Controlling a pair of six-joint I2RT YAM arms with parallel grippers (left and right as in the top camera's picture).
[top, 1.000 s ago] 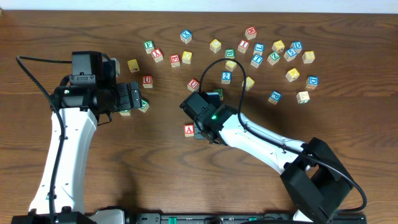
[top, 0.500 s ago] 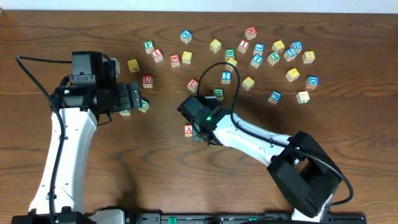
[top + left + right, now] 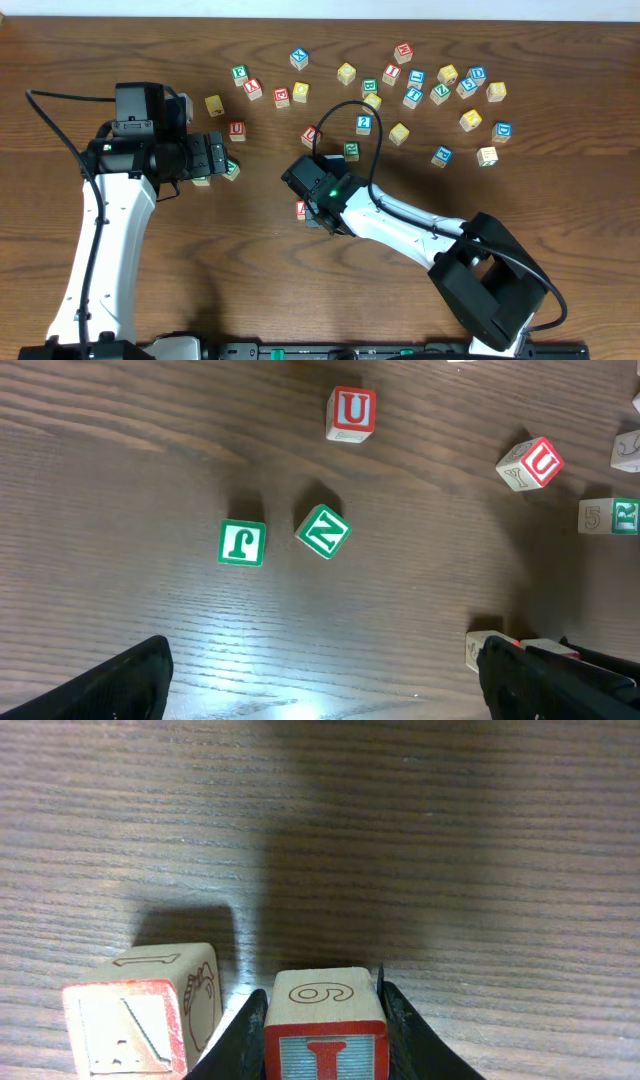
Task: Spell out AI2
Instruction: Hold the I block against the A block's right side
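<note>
Step in hand, as judged: the I cube [image 3: 325, 1055] is to be set down to the right of the A cube [image 3: 140, 1015]. The I cube is held by the right gripper [image 3: 322, 1020], its fingers [image 3: 238, 1042] drawn in narrow against the cube's two sides. It is carried low over the table [image 3: 450, 840], just beside the A cube, with a slim gap between them. Contact with the wood cannot be told. For a clean placement the cube should be lowered flat, its front edge lined up with the A cube's and the gap kept small. The fingers should be parted only once it is seated, then lifted straight up so neither cube is nudged. The red I is seen on a red-bordered face, an outlined numeral on a side face. The 2 cube [image 3: 363, 124] lies well apart among the scattered cubes. The left gripper [image 3: 215, 155] is spread wide and holds nothing.
</note>
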